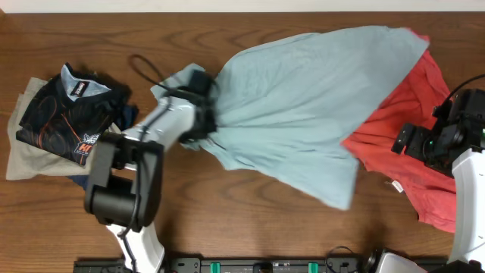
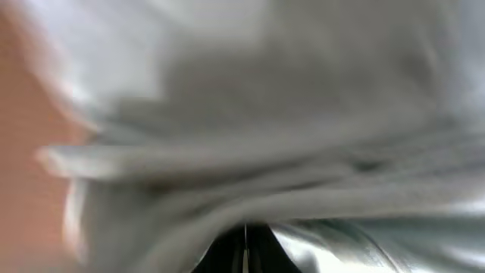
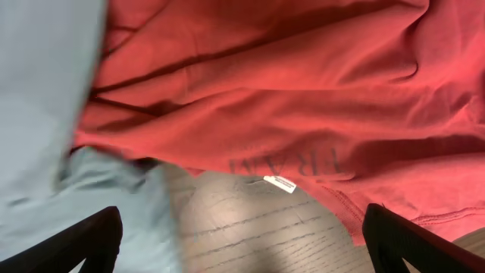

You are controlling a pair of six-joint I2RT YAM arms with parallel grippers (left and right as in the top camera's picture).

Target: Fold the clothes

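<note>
A light blue shirt is stretched across the middle of the table, lifted and blurred. My left gripper is shut on its left edge; in the left wrist view the blue-grey cloth fills the frame above the closed fingers. A red shirt lies at the right, partly under the blue one. My right gripper is open above the red shirt, its fingers wide apart, holding nothing.
A stack of folded clothes, with a dark patterned jersey on top, sits at the left. A black cable loop is on my left arm. The red shirt's white label shows near the wood.
</note>
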